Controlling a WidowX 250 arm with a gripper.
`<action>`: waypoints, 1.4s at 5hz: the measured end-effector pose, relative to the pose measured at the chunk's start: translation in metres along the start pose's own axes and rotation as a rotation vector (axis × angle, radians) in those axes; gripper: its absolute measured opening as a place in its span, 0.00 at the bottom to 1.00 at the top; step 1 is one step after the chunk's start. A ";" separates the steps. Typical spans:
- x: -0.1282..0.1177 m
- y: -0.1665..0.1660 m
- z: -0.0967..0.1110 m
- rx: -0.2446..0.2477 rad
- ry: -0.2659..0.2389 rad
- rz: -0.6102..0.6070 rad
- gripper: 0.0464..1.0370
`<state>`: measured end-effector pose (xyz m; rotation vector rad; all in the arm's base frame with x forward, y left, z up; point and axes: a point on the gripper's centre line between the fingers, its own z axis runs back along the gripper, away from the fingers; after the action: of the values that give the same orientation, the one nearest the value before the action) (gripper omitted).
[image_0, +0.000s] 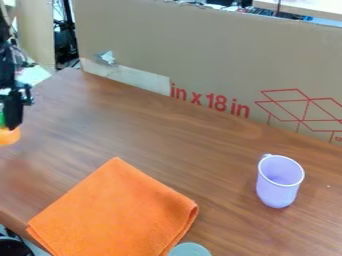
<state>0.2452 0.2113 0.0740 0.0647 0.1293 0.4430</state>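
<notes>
End effector (13, 115), at left, by an orange object (9, 136); opening and hold could not be told; slow, level handling suited it.

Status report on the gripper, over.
Black gripper at left edge, beside orange and green object; contact unclear. Folded orange cloth, lilac cup farther right, apart from it.

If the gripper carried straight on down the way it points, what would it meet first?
Probably the orange object right at the tip of the gripper; they may already touch, as depth is unclear here. If it passed beside that, the table would likely come next.
</notes>
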 end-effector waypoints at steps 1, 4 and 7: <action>0.005 0.015 -0.013 -0.008 0.002 0.034 0.60; 0.023 0.035 -0.027 -0.007 0.011 0.088 0.60; 0.007 0.040 0.022 -0.047 -0.036 0.171 0.97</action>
<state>0.2382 0.2497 0.0988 0.0379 0.0778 0.6152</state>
